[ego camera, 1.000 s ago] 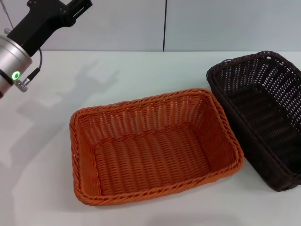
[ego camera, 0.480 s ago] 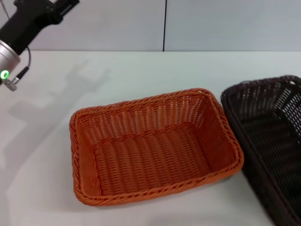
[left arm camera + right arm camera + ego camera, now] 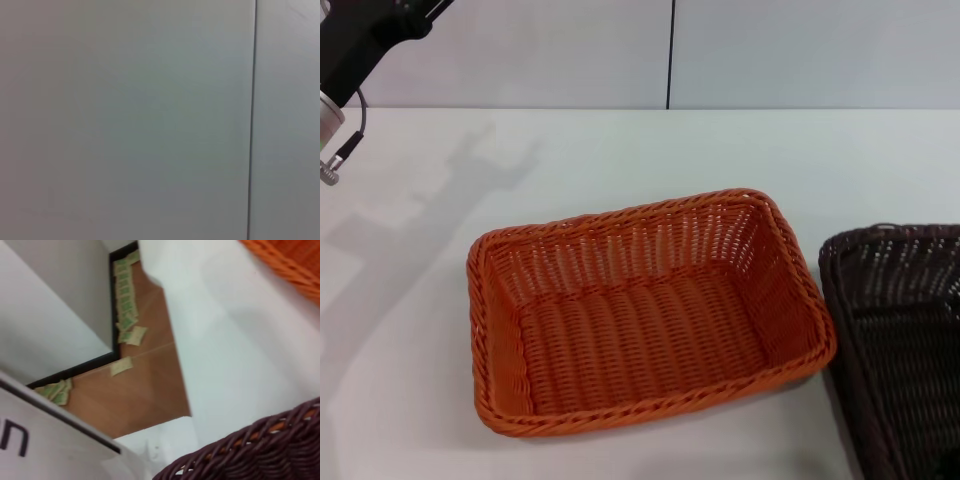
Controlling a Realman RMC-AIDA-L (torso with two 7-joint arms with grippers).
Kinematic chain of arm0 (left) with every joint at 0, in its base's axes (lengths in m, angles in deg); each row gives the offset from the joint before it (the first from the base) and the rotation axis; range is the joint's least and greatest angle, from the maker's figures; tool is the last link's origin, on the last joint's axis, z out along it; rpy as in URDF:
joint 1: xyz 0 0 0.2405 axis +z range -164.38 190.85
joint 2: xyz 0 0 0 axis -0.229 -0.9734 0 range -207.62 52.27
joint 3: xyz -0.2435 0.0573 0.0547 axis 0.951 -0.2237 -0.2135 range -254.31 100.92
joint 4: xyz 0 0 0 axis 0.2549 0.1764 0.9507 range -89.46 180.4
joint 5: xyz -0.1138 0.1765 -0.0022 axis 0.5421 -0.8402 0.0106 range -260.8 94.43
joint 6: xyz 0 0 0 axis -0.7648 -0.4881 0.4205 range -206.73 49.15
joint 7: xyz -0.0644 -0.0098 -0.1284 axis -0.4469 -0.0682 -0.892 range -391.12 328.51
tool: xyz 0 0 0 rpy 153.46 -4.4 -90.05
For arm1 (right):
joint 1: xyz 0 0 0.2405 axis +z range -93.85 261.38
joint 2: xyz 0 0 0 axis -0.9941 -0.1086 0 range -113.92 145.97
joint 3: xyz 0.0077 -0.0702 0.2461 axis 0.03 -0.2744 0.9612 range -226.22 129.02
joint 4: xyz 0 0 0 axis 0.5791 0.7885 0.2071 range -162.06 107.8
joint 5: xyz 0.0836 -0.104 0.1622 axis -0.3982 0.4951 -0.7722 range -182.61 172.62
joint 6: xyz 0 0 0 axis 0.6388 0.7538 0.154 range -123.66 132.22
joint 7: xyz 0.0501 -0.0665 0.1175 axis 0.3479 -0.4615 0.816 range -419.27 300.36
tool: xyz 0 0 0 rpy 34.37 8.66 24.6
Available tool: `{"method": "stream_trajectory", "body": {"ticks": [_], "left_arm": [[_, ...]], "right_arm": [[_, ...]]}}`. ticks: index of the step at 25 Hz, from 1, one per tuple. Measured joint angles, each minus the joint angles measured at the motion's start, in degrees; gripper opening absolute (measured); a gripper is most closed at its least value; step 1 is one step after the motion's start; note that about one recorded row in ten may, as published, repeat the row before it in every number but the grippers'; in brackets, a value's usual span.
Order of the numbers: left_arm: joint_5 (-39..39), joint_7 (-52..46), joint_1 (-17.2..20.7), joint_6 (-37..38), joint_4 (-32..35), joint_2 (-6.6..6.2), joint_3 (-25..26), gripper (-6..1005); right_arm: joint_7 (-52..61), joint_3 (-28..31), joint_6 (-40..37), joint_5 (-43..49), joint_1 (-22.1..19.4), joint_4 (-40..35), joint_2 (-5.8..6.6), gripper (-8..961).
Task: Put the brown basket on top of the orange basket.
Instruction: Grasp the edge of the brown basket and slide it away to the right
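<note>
The orange basket (image 3: 640,320) sits empty in the middle of the white table (image 3: 620,150). The brown basket (image 3: 910,340) is at the lower right, just beside the orange basket's right end and cut off by the picture's edge. Its braided rim (image 3: 260,450) fills the near part of the right wrist view, with a corner of the orange basket (image 3: 290,255) beyond it. My right gripper does not show in any view. My left arm (image 3: 365,35) is raised at the far left corner, with its gripper end running out of the picture.
A grey wall with a dark vertical seam (image 3: 671,55) stands behind the table. The left wrist view shows only that wall (image 3: 150,120). The right wrist view shows the table's edge and brown floor (image 3: 135,390) beyond it.
The brown basket has moved from the right rear of the table toward the lower right and lies flatter. My left arm has drawn back up and to the left.
</note>
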Motion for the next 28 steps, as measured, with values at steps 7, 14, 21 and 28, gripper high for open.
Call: {"method": "stream_trajectory", "body": {"ticks": [7, 14, 21, 28], "left_arm": [[-0.3, 0.4, 0.0, -0.1, 0.6, -0.22, 0.1, 860], [-0.5, 0.7, 0.0, -1.0, 0.3, -0.14, 0.1, 860], [-0.6, 1.7, 0.4, -1.5, 0.1, -0.04, 0.0, 860], [-0.6, 1.7, 0.4, -2.3, 0.0, 0.02, -0.3, 860]], "right_arm": [[0.1, -0.9, -0.6, -2.7, 0.6, 0.5, 0.16, 625], [0.6, 4.6, 0.1, -6.9, 4.1, -0.4, 2.73, 627], [1.0, 13.4, 7.8, -7.8, 8.9, -3.5, 4.56, 629], [3.8, 12.3, 15.7, -7.8, 11.9, -3.1, 6.07, 632]]}}
